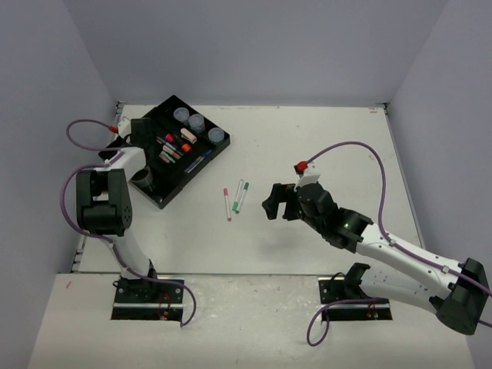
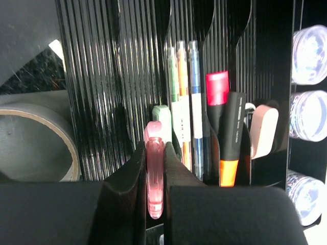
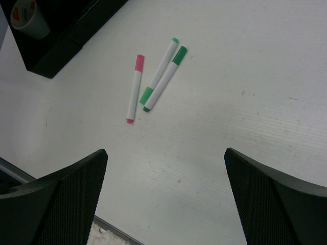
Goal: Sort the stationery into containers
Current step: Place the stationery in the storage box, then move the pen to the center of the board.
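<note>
My left gripper (image 2: 155, 153) is shut on a pink marker (image 2: 155, 176) over the black tray (image 2: 102, 76). In the compartments lie green, orange and blue pens (image 2: 182, 102), a red marker (image 2: 217, 92), a black and orange marker (image 2: 231, 138), a pink-white piece (image 2: 263, 130), a tape ring (image 2: 41, 127) and three jars (image 2: 309, 115). From above, the left gripper (image 1: 146, 132) hangs over the tray's (image 1: 221, 147) left end. A pink pen (image 3: 134, 89) and two green pens (image 3: 164, 76) lie on the table. My right gripper (image 3: 166, 158) is open above the bare table, short of them.
The loose pens (image 1: 235, 198) lie between the tray and the right gripper (image 1: 275, 201). Purple cables loop off both arms. Grey walls close the table in at the back and at both sides.
</note>
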### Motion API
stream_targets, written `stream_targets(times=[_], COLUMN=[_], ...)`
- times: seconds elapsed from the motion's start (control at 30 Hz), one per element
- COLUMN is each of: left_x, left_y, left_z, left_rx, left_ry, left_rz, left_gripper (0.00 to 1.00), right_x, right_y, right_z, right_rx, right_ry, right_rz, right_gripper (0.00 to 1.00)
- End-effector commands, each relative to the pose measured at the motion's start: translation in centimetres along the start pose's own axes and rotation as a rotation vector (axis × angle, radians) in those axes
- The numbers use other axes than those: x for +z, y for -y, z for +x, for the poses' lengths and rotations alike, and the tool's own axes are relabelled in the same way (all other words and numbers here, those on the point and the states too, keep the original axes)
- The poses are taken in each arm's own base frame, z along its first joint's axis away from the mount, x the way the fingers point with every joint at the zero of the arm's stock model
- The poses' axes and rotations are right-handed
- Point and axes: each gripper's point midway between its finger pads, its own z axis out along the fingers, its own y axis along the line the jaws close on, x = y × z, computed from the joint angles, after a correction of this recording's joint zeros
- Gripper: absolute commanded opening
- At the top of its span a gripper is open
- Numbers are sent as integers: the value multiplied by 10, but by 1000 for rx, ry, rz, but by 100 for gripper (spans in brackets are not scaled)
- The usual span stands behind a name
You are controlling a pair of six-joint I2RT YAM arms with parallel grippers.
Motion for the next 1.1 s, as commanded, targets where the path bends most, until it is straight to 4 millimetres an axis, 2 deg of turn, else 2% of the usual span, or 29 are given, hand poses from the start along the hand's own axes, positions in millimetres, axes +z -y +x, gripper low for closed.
stream_targets(times=[0.0,0.07,0.1,0.13,0.2,0.37,0.53,0.6,0.73,0.83,0.9,0.93,1.0,1.03,1.07], left_x=[4,6,6,7,6,-4,-33,-53,-103,-183,-216,-243,-265,-280,-288], left_y=[13,12,11,10,11,15,29,37,54,63,52,51,41,29,24], left_z=[-6,-3,-1,0,-1,-6,-27,-38,-52,-64,-57,-61,-55,-50,-47], left_rx=[-19,-23,-25,-28,-32,-42,-59,-64,-66,-40,6,19,70,120,142], left_ry=[19,11,10,8,6,15,65,85,117,177,213,246,267,283,286], left_rz=[69,67,69,71,79,101,163,207,345,528,587,645,683,687,689], left_gripper=[1,4,9,22,41,43,42,44,58,80,93,99,100,100,100], right_x=[-1,0,0,0,0,2,4,7,19,36,48,57,69,81,81], right_y=[-4,-4,-4,-3,-3,-2,-2,-4,-4,-5,-10,-5,-7,-9,-15], right_z=[-4,-4,-4,-4,-4,-5,-3,-3,4,14,10,20,21,24,16], right_rx=[1,0,0,-1,-2,-4,-7,-9,-12,4,23,29,37,34,47], right_ry=[22,24,24,25,27,26,17,10,-28,-121,-152,-196,-220,-242,-228], right_rz=[-30,-28,-26,-24,-21,-15,-8,-10,13,79,130,174,209,233,226], right_gripper=[99,99,99,99,99,99,99,99,99,99,99,99,94,90,84])
